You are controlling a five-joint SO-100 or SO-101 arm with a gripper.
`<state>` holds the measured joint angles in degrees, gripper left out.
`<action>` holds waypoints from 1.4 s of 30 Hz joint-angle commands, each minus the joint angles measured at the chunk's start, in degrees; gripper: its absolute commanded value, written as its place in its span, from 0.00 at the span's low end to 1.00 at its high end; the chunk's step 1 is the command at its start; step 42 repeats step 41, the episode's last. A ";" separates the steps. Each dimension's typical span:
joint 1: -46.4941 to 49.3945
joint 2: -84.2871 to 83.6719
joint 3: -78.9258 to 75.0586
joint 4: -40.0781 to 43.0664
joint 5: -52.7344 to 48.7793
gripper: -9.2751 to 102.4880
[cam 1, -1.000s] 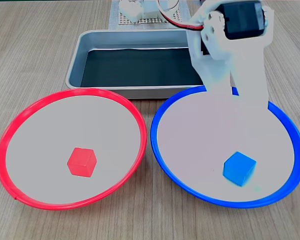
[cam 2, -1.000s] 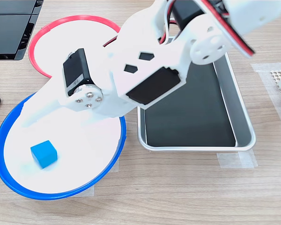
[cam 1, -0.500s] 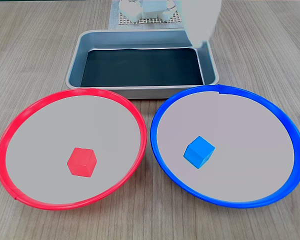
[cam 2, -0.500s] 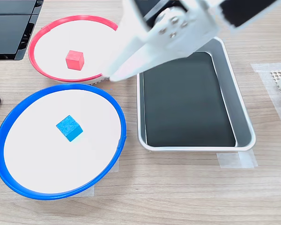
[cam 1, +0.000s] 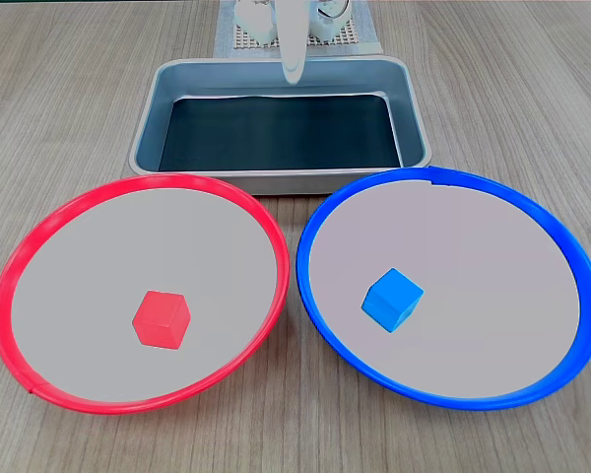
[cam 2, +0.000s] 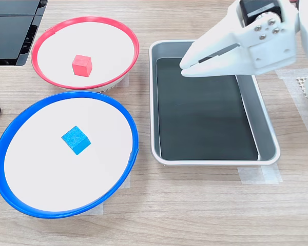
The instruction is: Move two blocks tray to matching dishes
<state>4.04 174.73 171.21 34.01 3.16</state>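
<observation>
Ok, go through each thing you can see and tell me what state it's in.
Red block: lying in the red dish.
Blue block: lying in the blue dish.
Tray: empty.
Gripper: above the tray, holding nothing, fingertips together.

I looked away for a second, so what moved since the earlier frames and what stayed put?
The end effector has pulled away from the blue dish and now hangs over the tray, holding nothing. The blue block slid toward the dish's middle after its release. The red block, red dish and tray stayed put.
</observation>
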 commanded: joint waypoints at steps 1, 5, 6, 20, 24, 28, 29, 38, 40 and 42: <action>1.32 3.87 1.93 4.22 0.70 0.08; 1.76 6.77 1.93 11.60 1.41 0.08; 1.32 8.17 1.93 13.36 1.85 0.08; 0.35 15.91 1.93 23.29 0.62 0.08; 0.35 15.91 1.93 23.29 0.62 0.08; 0.35 15.91 1.93 23.29 0.62 0.08; 0.35 15.91 1.93 23.29 0.62 0.08; 0.35 15.91 1.93 23.29 0.62 0.08; 0.35 15.91 1.93 23.29 0.62 0.08; 0.35 15.91 1.93 23.29 0.62 0.08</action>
